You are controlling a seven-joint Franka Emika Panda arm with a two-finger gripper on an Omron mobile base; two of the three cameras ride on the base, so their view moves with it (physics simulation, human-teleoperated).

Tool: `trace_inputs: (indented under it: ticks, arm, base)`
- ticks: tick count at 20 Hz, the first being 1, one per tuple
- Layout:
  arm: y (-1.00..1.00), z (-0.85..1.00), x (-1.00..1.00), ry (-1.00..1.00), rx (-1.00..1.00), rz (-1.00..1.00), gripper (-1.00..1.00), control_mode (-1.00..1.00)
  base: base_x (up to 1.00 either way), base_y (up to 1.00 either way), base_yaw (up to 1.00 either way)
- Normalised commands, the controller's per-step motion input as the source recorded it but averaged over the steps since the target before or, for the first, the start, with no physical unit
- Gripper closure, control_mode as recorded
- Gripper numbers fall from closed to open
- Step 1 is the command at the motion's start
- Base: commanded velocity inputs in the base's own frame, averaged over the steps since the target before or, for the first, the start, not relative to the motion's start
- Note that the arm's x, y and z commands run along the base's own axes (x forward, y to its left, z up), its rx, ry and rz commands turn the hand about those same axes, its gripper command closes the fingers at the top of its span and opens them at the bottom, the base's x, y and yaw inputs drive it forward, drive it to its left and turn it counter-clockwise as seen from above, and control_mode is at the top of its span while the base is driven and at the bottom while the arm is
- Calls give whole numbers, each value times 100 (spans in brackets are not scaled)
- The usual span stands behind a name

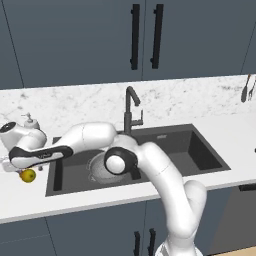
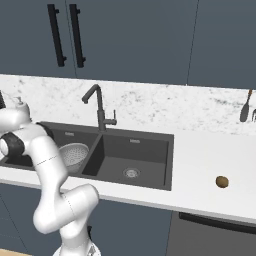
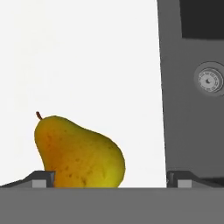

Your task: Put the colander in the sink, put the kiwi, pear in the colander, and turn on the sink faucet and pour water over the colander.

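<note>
Yellow pear [image 3: 78, 153] between spread fingers [image 3: 43, 178], no readable writing.

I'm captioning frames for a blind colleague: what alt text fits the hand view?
A yellow pear lies on the white counter between the open gripper and its two dark fingertips. The dark grey sink with a silver drain runs along the right side.

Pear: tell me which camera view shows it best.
The hand view: the pear lies large on the white counter, stem visible. The left base view shows it small, tucked under the arm beside the sink. In the right base view I cannot find it.
</note>
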Motion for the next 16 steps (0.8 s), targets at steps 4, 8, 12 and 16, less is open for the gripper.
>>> trace_inputs:
  ticks: [4,8,12,16]
  arm:
    - [-4,-30,2,9,0,13,-100,-100]
    - [0,-22,10,9,4,13,-100,-100]
    - [0,-27,4,11,6,12,-100,-100]
    - [6,-40,0,11,4,10,-100,-100]
  base:
    - [0,0,0]
    - [0,0,0]
    - [0,0,0]
    - [0,0,0]
